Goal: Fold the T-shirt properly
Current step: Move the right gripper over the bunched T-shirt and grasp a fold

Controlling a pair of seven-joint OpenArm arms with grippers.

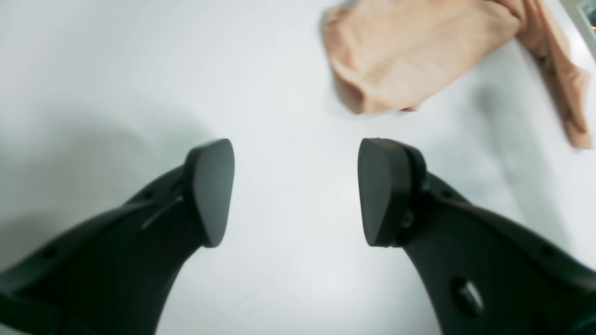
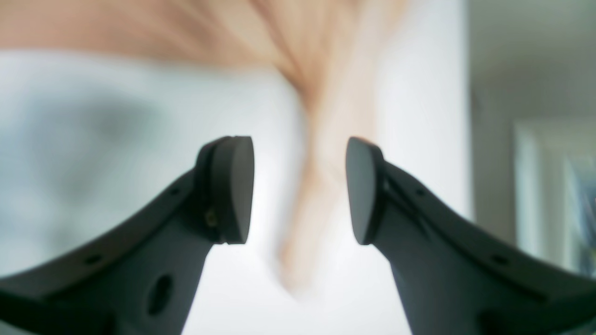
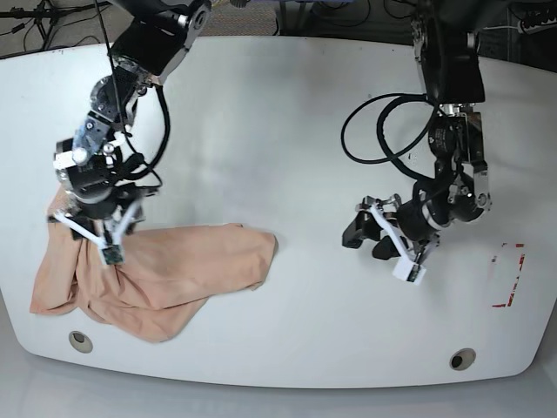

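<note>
The T-shirt [image 3: 152,279] is seen bunched in a loose heap at the near corner of the white table [image 3: 287,113], on the right arm's side; no sleeve, hem or collar is laid out flat, and no clean fold can be made out. The task is judged barely begun: spreading and every fold remain.

The right gripper [image 2: 300,190] is poised over the heap's far edge with its jaws apart; blurred peach cloth is seen beyond the gap, not pinched (contact cannot be told through the blur).

The left gripper [image 1: 295,193] is held wide apart over bare table, well away from the cloth, nothing between its pads.
</note>
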